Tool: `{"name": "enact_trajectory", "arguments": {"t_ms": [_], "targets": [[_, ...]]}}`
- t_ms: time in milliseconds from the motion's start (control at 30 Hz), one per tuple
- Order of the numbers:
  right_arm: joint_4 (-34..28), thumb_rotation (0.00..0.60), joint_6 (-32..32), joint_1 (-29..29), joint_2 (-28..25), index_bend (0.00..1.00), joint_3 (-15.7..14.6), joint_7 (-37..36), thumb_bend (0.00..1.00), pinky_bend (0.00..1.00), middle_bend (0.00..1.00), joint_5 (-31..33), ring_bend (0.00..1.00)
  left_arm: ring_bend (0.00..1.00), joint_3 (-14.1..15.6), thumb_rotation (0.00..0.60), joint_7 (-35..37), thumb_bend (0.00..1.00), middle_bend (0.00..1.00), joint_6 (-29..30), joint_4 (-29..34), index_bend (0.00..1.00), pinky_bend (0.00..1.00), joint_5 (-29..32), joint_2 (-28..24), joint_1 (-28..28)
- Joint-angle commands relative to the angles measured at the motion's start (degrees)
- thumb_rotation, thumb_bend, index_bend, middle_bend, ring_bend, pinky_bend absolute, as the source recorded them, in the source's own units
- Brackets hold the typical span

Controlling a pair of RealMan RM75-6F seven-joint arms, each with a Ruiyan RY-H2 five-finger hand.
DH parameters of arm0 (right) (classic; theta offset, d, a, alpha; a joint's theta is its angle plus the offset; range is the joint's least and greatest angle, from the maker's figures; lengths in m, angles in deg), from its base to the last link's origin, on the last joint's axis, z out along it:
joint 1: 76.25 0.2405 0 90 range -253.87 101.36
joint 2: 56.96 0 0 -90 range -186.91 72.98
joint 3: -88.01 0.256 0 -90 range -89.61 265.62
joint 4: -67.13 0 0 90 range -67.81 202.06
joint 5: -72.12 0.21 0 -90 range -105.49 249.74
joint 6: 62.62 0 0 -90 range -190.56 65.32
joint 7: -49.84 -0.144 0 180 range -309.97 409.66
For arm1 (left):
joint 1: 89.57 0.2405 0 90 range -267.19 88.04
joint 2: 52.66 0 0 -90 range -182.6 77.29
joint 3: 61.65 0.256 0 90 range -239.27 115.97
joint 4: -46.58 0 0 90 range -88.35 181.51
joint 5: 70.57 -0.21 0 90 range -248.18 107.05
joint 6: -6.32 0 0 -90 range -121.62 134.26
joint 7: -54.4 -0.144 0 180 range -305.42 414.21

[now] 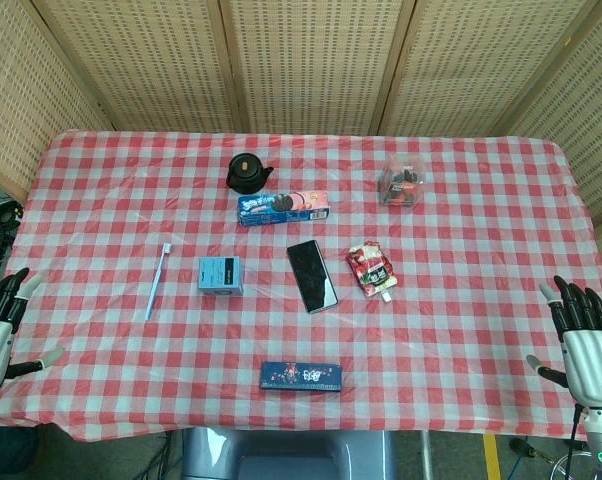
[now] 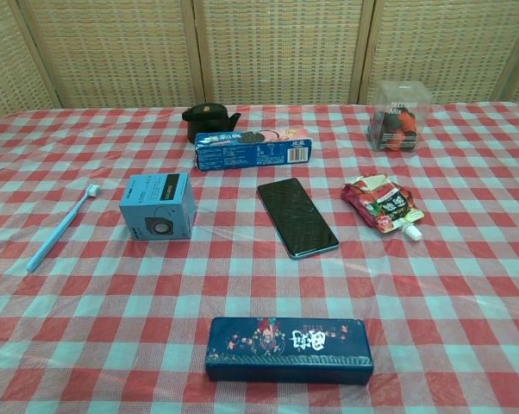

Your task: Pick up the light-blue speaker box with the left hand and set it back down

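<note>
The light-blue speaker box [image 1: 221,275] [image 2: 159,205] stands on the red-checked tablecloth, left of centre, with a speaker picture on its front face. My left hand [image 1: 1,325] hovers at the table's near left edge, far from the box, with its fingers spread and nothing in it. At the near right edge my right hand [image 1: 584,345] is likewise spread and holds nothing. Neither hand shows in the chest view.
A blue toothbrush [image 1: 157,283] lies left of the box. A black phone [image 1: 312,275] and red pouch [image 1: 371,269] lie to its right. Behind are a blue biscuit box [image 1: 283,208], black teapot [image 1: 247,173] and clear container [image 1: 402,185]. A dark-blue case [image 1: 301,377] lies near the front edge.
</note>
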Motion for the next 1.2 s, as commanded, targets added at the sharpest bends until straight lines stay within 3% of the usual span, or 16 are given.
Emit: {"name": "enact_trajectory", "arguments": {"t_ms": [33,367,667,767,867,967,1200], "targets": [[0.04,0.600,-0.02,-0.01,0.02,0.00,0.00,0.00,0.00,0.00,0.00,0.05,0.00,0.00,0.01,0.600,0.00,0.00,0.00,-0.10,0.00,0.00,0.00,0.01,-0.01,-0.05],[0.33,0.600,-0.49,0.21,0.34,0.00,0.06,0.62,0.00,0.00,0.00,0.34,0.00,0.00,-1.68,0.600,-2.76,0.00,0.00,-5.46,2.01,0.00,0.00,0.69,0.67,-4.31],[0.55,0.600,-0.83,0.31,0.64,0.00,0.53,1.46,0.00,0.00,0.00,1.50,0.00,0.00,-8.28,0.600,-18.84,0.00,0.00,-21.14,7.76,0.00,0.00,5.79,3.18,-18.13],[0.80,0.600,-0.99,0.36,0.80,0.00,0.62,1.83,0.00,0.00,0.00,1.79,0.00,0.00,-10.14,0.600,-24.30,0.00,0.00,-28.30,6.62,0.00,0.00,9.97,6.17,-24.05],[0.99,0.600,-0.76,0.24,0.78,0.00,1.05,1.90,0.00,0.00,0.00,2.53,0.00,0.00,-11.37,0.600,-34.82,0.00,0.00,-35.42,2.79,0.00,0.00,17.44,11.72,-30.93],[0.95,0.600,-0.62,0.17,0.66,0.00,1.26,1.70,0.00,0.00,0.00,2.83,0.00,0.00,-12.09,0.600,-40.50,0.00,0.00,-37.02,1.15,0.00,0.00,24.55,15.55,-34.48],[1.30,0.600,-1.24,0.21,0.47,0.00,1.41,0.80,0.00,0.00,0.00,3.64,0.00,0.00,-11.35,0.600,-47.31,0.00,0.00,-36.80,-1.55,0.01,0.04,32.84,20.70,-39.77]]}}
